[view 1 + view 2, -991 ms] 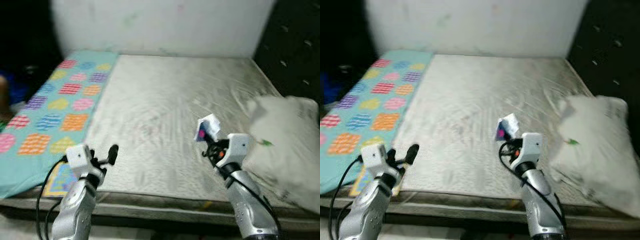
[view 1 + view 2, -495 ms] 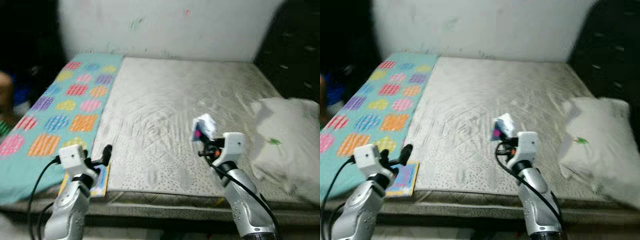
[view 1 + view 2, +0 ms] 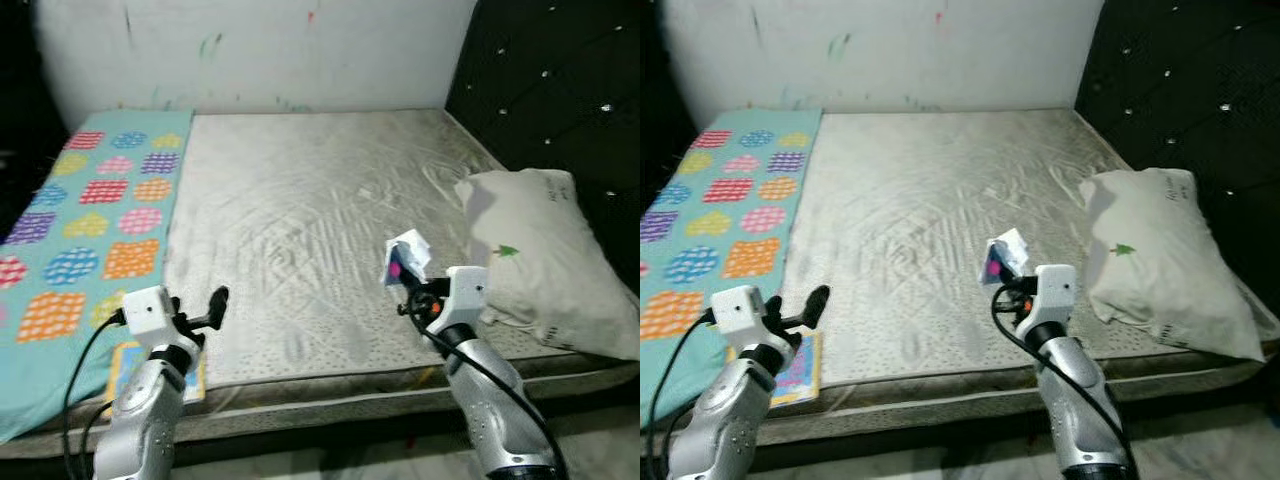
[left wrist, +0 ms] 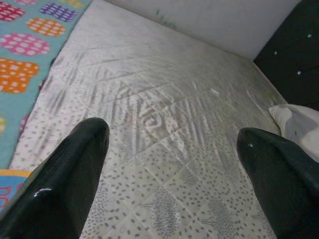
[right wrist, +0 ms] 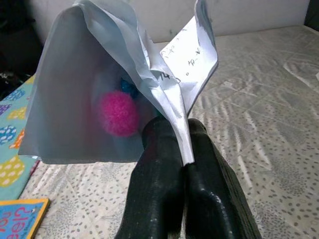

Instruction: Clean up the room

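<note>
The right gripper has its two black fingers pressed together on the bottom fold of a crumpled paper wrapper. The wrapper stands up above the fingertips, opened like a cone, with a pink fuzzy ball and a bit of blue tucked inside. Holding it by the fold, mouth upward, probably keeps the contents from spilling while it is carried off as rubbish.

The left gripper is empty, its fingers spread wide apart, hovering level over the near edge of the mattress. Just below and beside it lies a colourful picture book, at the mattress edge, half on a turquoise blanket with bright patches. The spread fingers look ready to take the book next.

Ahead of both grippers the mattress is bare, giving free room to reach forward. Beyond the right gripper, further to the right, a white pillow lies against a dark padded headboard, which limits swing that way. A white wall closes the far side.
</note>
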`<state>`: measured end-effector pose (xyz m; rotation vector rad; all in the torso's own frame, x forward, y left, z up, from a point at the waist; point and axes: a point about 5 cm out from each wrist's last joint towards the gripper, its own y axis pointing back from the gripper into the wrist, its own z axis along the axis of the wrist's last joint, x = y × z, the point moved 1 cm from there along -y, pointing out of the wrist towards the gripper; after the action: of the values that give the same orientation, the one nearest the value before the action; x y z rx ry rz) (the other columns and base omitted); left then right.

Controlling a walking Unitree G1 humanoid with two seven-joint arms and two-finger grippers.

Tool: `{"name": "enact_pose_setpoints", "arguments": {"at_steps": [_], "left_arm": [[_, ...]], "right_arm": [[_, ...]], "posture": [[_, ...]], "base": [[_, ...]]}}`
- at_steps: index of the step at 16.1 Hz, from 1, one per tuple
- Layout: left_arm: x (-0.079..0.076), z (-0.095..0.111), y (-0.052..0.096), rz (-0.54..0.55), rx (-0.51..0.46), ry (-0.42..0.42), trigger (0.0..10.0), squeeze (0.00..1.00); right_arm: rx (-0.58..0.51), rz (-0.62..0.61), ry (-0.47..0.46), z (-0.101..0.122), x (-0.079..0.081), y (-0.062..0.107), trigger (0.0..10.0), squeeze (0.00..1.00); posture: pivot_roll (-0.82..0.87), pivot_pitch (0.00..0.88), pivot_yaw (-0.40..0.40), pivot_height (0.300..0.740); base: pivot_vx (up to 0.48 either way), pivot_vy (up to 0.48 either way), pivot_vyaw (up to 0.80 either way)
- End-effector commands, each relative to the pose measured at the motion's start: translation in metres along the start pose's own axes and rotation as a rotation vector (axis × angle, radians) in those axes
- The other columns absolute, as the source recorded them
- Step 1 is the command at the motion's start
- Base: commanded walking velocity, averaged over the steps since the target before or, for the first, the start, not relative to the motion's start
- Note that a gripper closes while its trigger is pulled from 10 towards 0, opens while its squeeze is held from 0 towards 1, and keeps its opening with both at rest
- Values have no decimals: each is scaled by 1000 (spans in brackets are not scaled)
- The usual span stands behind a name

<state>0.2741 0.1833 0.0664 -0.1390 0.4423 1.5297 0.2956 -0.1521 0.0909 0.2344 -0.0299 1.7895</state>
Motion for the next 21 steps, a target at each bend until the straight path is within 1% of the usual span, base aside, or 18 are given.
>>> {"name": "enact_pose_setpoints", "arguments": {"at_steps": [1,4,11,14,16,18,19,21], "left_arm": [[0,5,0,3,-18,-1,10000,0],[-1,6,1,-12,-27,22,10000,0],[-3,7,-1,-27,-34,22,10000,0],[-1,7,-1,-13,-35,22,10000,0],[-2,6,-2,-20,-23,12,10000,0],[1,6,-1,5,-20,33,10000,0],[2,6,-1,4,-19,30,10000,0],[0,6,-2,-2,-18,25,10000,0]], "right_arm": [[-12,-1,2,5,1,-2,10000,0],[-7,6,5,3,3,-1,10000,0],[-4,13,13,4,2,-3,10000,0],[-5,12,15,5,1,-5,10000,0],[-2,12,25,5,-2,-4,10000,0],[-1,4,34,6,-7,-4,10000,0],[-3,-4,37,7,-9,-5,10000,0],[-5,-8,37,7,-9,-5,10000,0]], "posture": [[-154,22,19,740],[-153,23,16,740],[-153,16,12,740],[-152,8,10,740],[-149,7,8,740],[-149,8,10,740],[-149,8,10,740],[-150,10,11,740]], "base": [[0,0,0],[0,0,0],[300,0,0],[304,0,0],[0,0,0],[0,0,0],[0,0,0],[0,0,0]]}}
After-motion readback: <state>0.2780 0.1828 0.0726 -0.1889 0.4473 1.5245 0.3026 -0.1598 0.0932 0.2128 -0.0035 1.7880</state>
